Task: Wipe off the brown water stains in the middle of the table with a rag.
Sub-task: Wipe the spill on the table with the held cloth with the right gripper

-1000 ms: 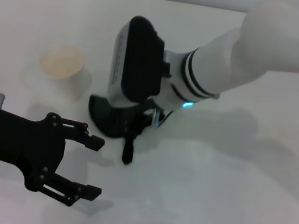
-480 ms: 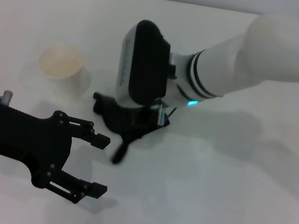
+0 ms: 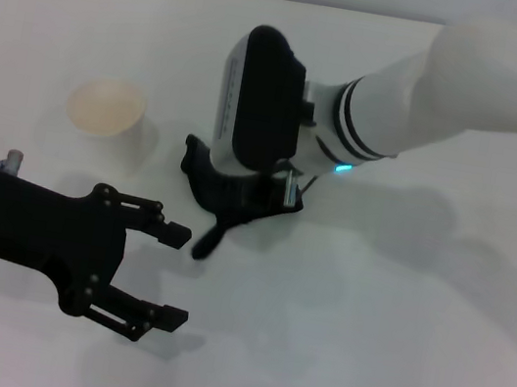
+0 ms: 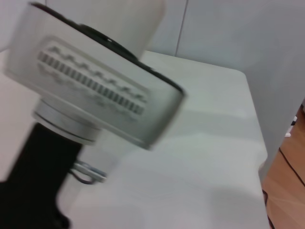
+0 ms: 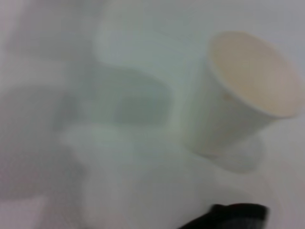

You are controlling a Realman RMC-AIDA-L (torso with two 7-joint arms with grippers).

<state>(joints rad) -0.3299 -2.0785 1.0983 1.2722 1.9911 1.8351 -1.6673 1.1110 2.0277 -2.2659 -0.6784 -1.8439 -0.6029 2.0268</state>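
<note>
The rag (image 3: 227, 200) is a dark bunch on the white table (image 3: 365, 331) near the middle, with its narrow tail (image 3: 206, 242) pointing toward me. My right gripper (image 3: 250, 195) comes in from the upper right, presses down on the rag and holds it; its fingers are mostly hidden under the wrist housing (image 3: 258, 104). A dark edge of the rag shows in the right wrist view (image 5: 228, 217). The brown stain is not in view. My left gripper (image 3: 175, 276) hovers open and empty at the lower left, its upper fingertip close to the rag's tail.
A pale cream paper cup (image 3: 106, 108) stands left of the rag; it also shows in the right wrist view (image 5: 248, 90). The left wrist view shows the right arm's wrist housing (image 4: 95, 90) over the tabletop (image 4: 190, 181), with the table's edge beyond.
My right gripper has slid the rag to the right and slightly away from the cup; the rag bunched up and its tail swung left. My left gripper drifted slightly to the right.
</note>
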